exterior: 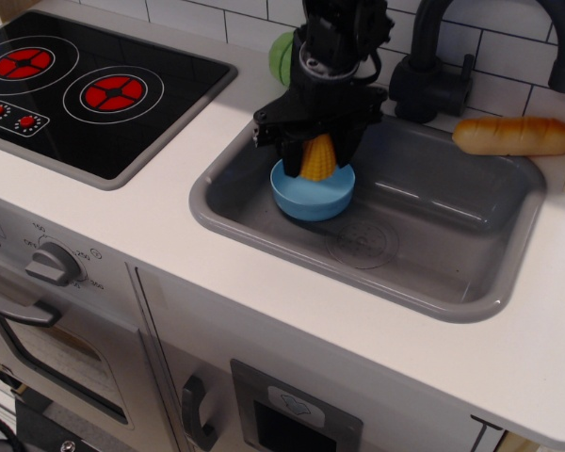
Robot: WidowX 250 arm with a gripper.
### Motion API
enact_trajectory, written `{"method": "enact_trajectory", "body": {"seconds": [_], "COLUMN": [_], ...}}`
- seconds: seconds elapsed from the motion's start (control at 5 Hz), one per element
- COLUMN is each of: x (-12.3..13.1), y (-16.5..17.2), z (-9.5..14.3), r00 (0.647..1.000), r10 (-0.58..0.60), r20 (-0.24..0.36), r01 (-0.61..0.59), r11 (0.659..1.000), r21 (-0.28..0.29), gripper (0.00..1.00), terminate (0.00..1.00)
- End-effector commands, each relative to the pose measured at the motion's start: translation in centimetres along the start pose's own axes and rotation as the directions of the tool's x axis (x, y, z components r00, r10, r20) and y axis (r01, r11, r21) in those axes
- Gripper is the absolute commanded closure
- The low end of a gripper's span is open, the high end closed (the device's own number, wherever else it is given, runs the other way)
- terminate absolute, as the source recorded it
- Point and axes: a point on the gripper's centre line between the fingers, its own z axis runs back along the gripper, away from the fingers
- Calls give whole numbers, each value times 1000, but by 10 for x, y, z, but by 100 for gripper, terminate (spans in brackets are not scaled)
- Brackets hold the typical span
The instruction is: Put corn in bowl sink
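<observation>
While the black pincer (317, 151) hangs directly over the bowl (313, 191), it has the corn (318, 157) clamped between its two fingers, closed only as far as the cob's width permits. The corn is yellow with bumpy kernel rows, standing roughly upright with its narrow end up between the fingers and its broad end down, level with or just inside the bowl's rim; whether it touches the bowl's floor cannot be told. One finger (290, 148) stands to the left of the corn and the other to its right, both reaching down to the bowl's back edge.

Directly beneath the pincer, the light blue bowl sits on the floor of the grey sink (264, 226), in the basin's left portion. To the right of the pincer and lower in the frame, the moulded round drain (362, 243) is set in the sink floor, apart from the bowl. Behind the pincer and to its right, the black faucet (431, 66) rises from the counter at the sink's back rim. Farther right, a tan bread loaf (514, 135) lies on the sink's back rim. Just behind the arm, a green cabbage (281, 55) is partly hidden by it. Well to the left of the pincer, a black stovetop (94, 85) with red burners is set in the white counter (151, 226).
</observation>
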Motion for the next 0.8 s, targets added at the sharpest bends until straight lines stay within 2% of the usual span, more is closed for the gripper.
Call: {"method": "enact_trajectory", "body": {"seconds": [0.0, 0.2, 0.6], "x": [12, 16, 21], "y": [-12, -13, -9], "z": [16, 17, 23], "r00": [999, 997, 995], "r10": [38, 71, 98], "r20": [20, 17, 25], "r01": [-36, -69, -95], "r11": [997, 995, 993], "r21": [-75, -77, -76], "gripper": [100, 0, 0], "terminate": [0, 0, 0]}}
